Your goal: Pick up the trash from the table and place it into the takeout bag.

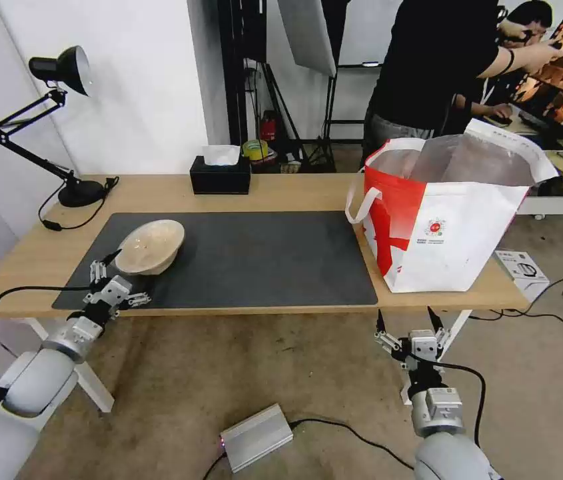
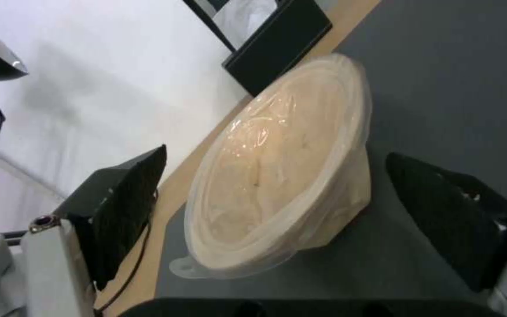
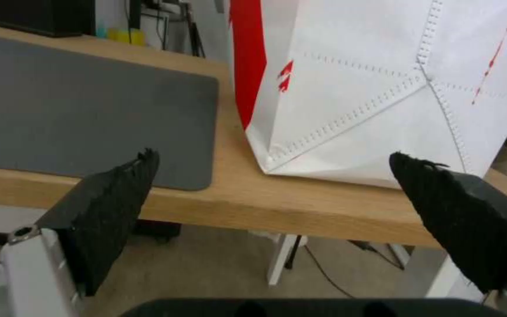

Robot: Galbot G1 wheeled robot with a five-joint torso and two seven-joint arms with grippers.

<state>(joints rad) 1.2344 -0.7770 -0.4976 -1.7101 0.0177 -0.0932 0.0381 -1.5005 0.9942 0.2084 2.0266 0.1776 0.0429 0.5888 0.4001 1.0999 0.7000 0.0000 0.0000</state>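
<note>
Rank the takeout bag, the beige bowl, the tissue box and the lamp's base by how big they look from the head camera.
1. Boxy white-and-red takeout bag, largest.
2. Soiled beige shallow bowl.
3. Black rectangular tissue box, close to the bowl and farther away, so unsure.
4. Round black lamp base, smallest.

Even indoor brightness, soft shadows, blurred wrist views.

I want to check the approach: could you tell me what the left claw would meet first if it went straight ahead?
Most likely the beige bowl, which lies tilted on the grey mat between the open left claw fingers.
</note>
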